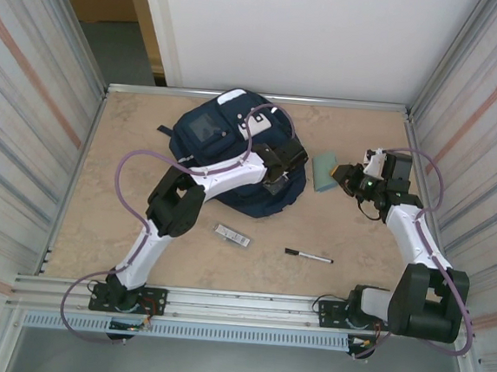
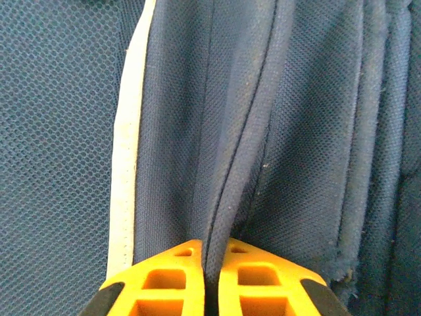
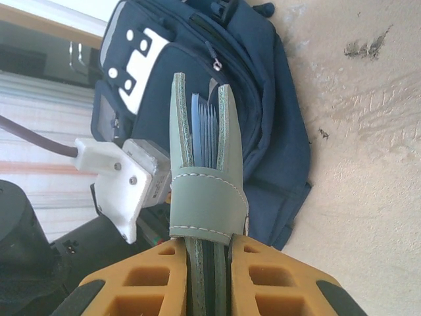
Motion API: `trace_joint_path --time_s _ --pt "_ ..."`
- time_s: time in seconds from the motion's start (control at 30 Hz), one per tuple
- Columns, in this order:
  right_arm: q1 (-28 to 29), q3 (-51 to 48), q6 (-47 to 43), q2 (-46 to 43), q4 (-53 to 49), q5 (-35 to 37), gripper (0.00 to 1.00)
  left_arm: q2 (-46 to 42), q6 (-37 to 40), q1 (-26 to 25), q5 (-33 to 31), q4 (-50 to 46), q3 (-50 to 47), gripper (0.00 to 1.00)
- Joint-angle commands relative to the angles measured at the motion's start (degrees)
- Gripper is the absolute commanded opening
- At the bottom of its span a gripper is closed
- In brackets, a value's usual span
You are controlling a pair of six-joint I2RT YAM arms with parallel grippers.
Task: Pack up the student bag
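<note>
Both pinch: left gripper [image 2: 212, 249] the student bag [image 1: 226, 145], right gripper [image 3: 209, 253] a wallet [image 3: 207, 197] (cards [image 3: 205, 128] inside).

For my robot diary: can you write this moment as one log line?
left jaws: shut on bag | right jaws: shut on green case | pen: loose on table

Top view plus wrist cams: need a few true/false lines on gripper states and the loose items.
1. The left gripper is shut on a fold of the backpack. True.
2. The right gripper is open and holds nothing. False: it is shut on a green case.
3. The pen lies on the table, apart from the backpack. True.
4. The small packet sits on top of the backpack. False: it lies on the table, on the backpack's near side.
</note>
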Motion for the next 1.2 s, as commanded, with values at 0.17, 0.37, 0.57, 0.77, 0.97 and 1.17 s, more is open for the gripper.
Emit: trace_joint_path --time_s 0.17,0.37,0.57,0.77,0.97,1.17 --pt "7.5 1.9 -3.5 -1.9 -5.5 12.0 0.14 -15.9 4.1 1.3 -2.0 -1.2 3.4 0.0" --pt "11.4 -0.1 5.3 2.7 4.6 7.6 0.11 -20.6 1.8 4.3 5.1 -3.2 9.9 0.0" --pt "20.3 4.2 13.9 9.4 8.4 18.7 0.08 -24.6 -5.1 6.2 14.6 0.6 6.7 0.0" --pt "24.6 6.1 26.9 17.2 21.7 25.7 0.07 -25.3 -11.1 9.2 21.7 1.1 5.7 0.0" --pt "29.9 7.2 37.6 25.2 34.9 41.1 0.06 -27.3 -14.7 10.7 28.2 3.1 2.5 0.0" --pt "34.4 14.3 44.2 34.8 41.2 46.0 0.08 -27.6 -16.8 12.1 38.3 5.7 1.9 0.0"
